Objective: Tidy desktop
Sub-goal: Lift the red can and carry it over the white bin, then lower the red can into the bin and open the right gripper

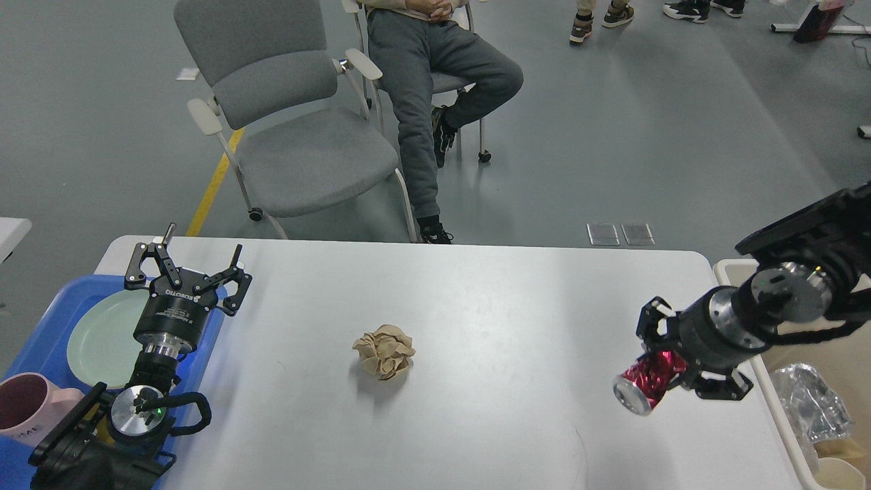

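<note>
I see table (476,286) white | crumpled paper (384,350) tan | can (646,381) glittery red, silver end | tray (41,340) blue | plate (102,333) pale green | mug (30,408) pink

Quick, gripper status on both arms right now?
Left gripper: open, empty, above the blue plastic tray's edge.
Right gripper: shut on the shiny red metal can, near the white desktop's right edge.

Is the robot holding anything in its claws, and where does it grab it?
Yes. The right claw holds a shiny red can, gripped around its upper body, its silver end pointing down-left. The left claw is open and holds nothing.
</note>
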